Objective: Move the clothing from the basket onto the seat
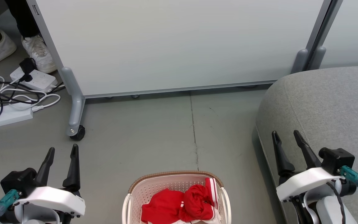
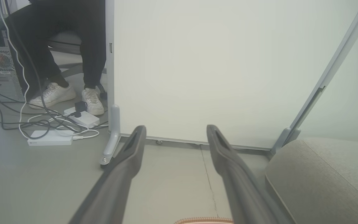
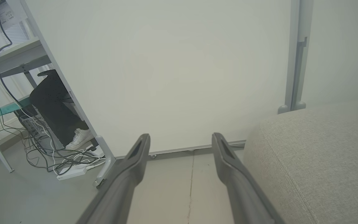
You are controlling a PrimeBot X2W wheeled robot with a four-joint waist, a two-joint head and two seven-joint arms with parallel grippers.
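The clothing (image 1: pixel 182 205), bright red fabric with white stripes, lies bunched inside the cream basket (image 1: pixel 141 186) on the floor at the bottom centre of the head view; a strip of the basket rim (image 2: pixel 204 221) shows in the left wrist view. To the right stands the grey seat (image 1: pixel 322 102) (image 2: pixel 328 177) (image 3: pixel 315 155). My left gripper (image 1: pixel 63 150) (image 2: pixel 176 130) is open and empty, left of the basket. My right gripper (image 1: pixel 286 133) (image 3: pixel 181 137) is open and empty above the seat's left edge.
A white wheeled partition (image 1: pixel 179 43) stands straight ahead, its caster (image 1: pixel 78 133) at the left. Power strips and cables (image 1: pixel 14 96) lie on the floor at far left, beside a person's feet in white shoes (image 1: pixel 37 53). Bare grey floor (image 1: pixel 166 133) lies between basket and partition.
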